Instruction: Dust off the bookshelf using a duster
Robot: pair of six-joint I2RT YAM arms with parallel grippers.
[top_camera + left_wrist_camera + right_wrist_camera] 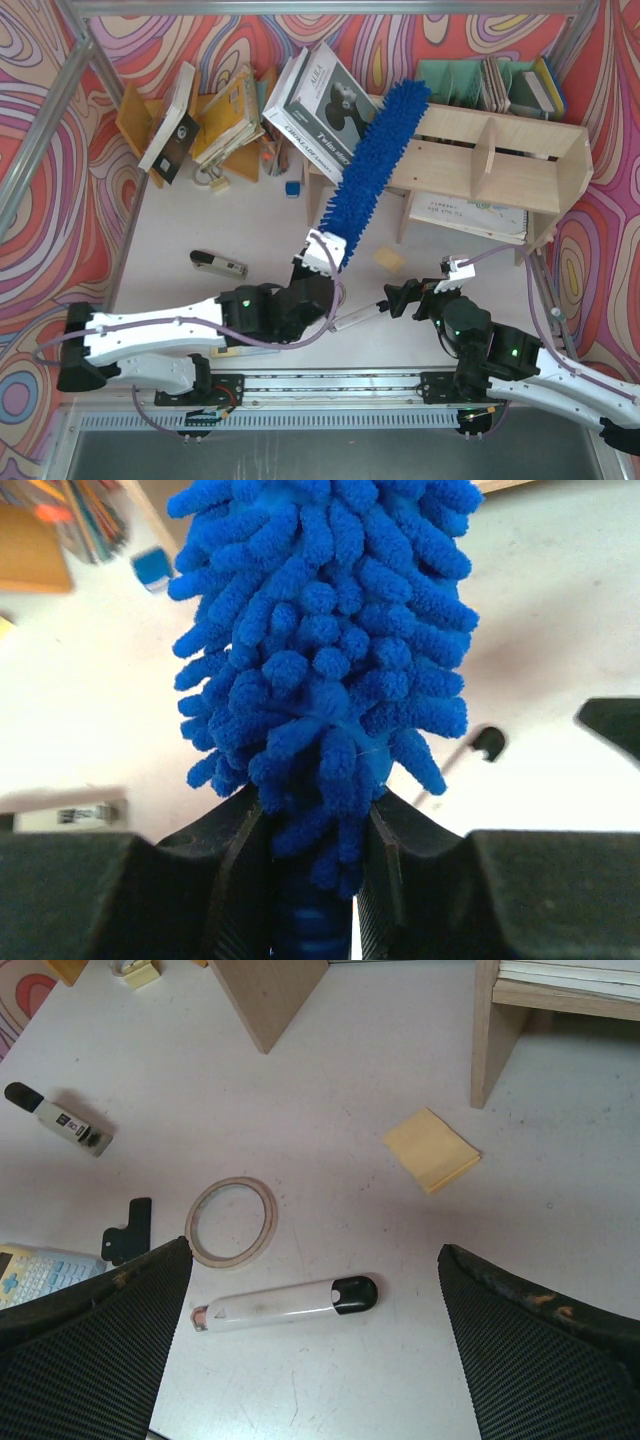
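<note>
My left gripper (318, 262) is shut on the handle of the fluffy blue duster (374, 162). The duster slants up to the right, and its far end lies over the left part of the top tier of the light plywood bookshelf (500, 160). In the left wrist view the duster (320, 630) fills the middle and the jaws clamp its ribbed blue handle. My right gripper (392, 300) is open and empty, well above the table in front of the bookshelf. In the right wrist view its fingers (90, 1330) stand wide apart over a white-and-black marker pen (285, 1303).
A yellow sticky pad (389, 260), a tape ring (230, 1220), a black clip (128, 1230) and a stapler (218, 263) lie on the table. Leaning books and an orange-brown rack (215, 115) stand at back left. A teal organizer (490, 85) stands behind the bookshelf.
</note>
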